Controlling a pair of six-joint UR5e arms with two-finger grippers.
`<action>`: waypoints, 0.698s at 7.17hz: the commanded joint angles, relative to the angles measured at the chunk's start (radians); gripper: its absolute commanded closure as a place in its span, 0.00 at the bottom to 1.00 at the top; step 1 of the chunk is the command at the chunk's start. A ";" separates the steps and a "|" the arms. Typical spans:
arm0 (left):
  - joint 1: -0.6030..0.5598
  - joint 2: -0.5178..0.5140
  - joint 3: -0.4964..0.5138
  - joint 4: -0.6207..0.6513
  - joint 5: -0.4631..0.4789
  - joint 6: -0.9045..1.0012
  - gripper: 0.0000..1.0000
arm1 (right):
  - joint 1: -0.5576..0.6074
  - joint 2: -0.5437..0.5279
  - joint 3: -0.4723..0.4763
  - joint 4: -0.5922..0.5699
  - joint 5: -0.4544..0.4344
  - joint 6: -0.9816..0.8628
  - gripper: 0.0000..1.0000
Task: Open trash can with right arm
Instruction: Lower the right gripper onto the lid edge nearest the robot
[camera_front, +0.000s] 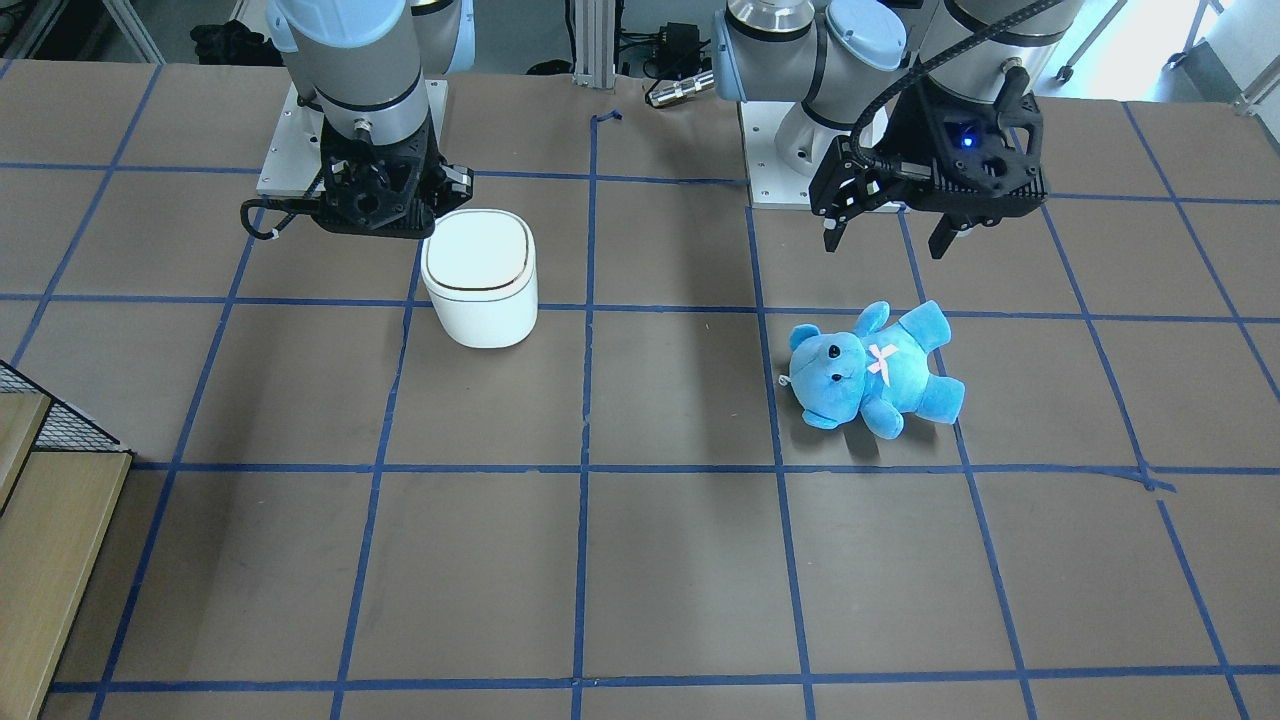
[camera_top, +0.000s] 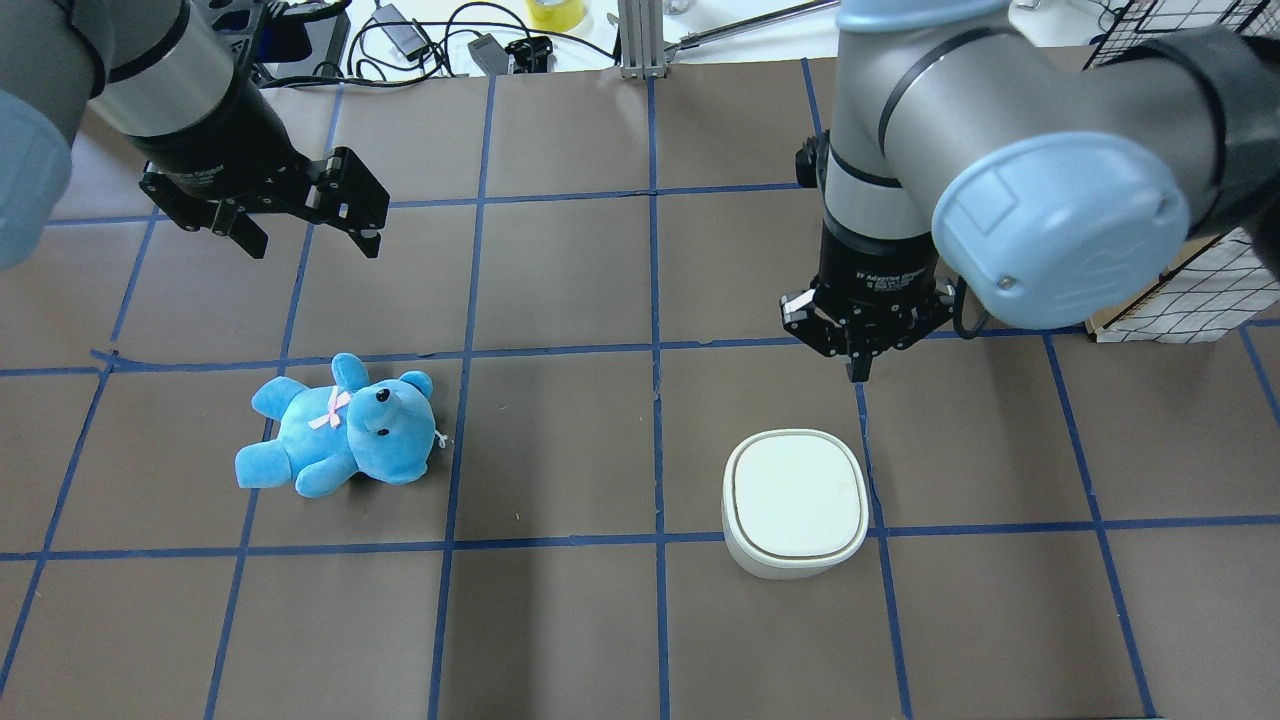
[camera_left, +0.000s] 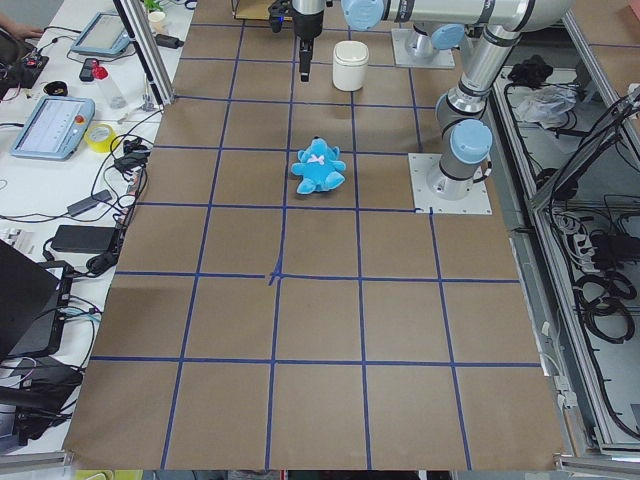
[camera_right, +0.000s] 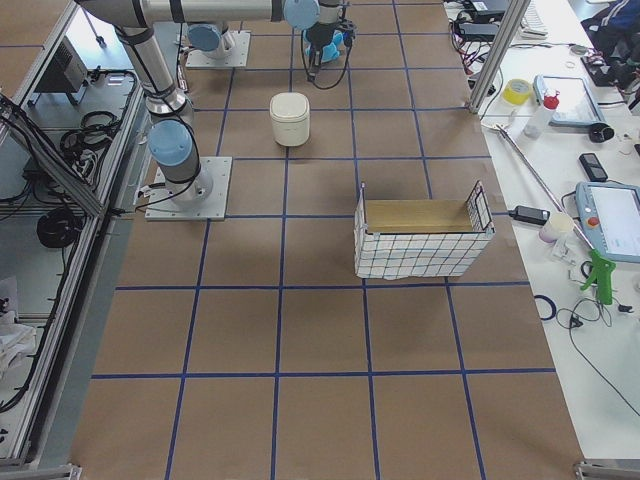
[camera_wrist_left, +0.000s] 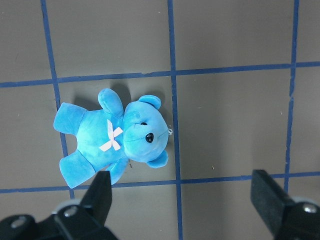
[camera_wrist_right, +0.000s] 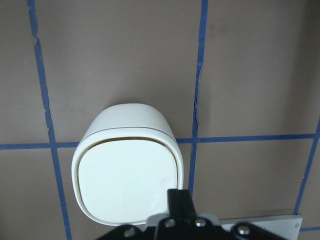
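Note:
The white trash can (camera_top: 795, 503) stands on the brown table with its lid shut; it also shows in the front view (camera_front: 480, 275) and the right wrist view (camera_wrist_right: 127, 170). My right gripper (camera_top: 858, 368) is shut and empty. It hangs above the can, and in its wrist view the fingertips (camera_wrist_right: 179, 199) overlap the lid's edge. From the front the right gripper (camera_front: 432, 212) sits at the can's back corner. My left gripper (camera_top: 312, 245) is open and empty, above the blue teddy (camera_top: 340, 430).
The teddy (camera_front: 870, 370) lies on its back on the left arm's side, also in the left wrist view (camera_wrist_left: 115, 137). A wire basket (camera_right: 420, 240) stands to the right of the can. Blue tape lines grid the table.

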 joint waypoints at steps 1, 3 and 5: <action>0.000 0.000 0.000 0.000 0.000 0.000 0.00 | 0.008 0.003 0.106 -0.052 0.028 -0.005 1.00; 0.000 0.000 0.000 0.000 0.001 0.000 0.00 | 0.025 0.003 0.206 -0.135 0.036 -0.001 1.00; 0.000 0.000 0.000 0.000 0.000 0.000 0.00 | 0.027 0.008 0.255 -0.161 0.036 0.004 1.00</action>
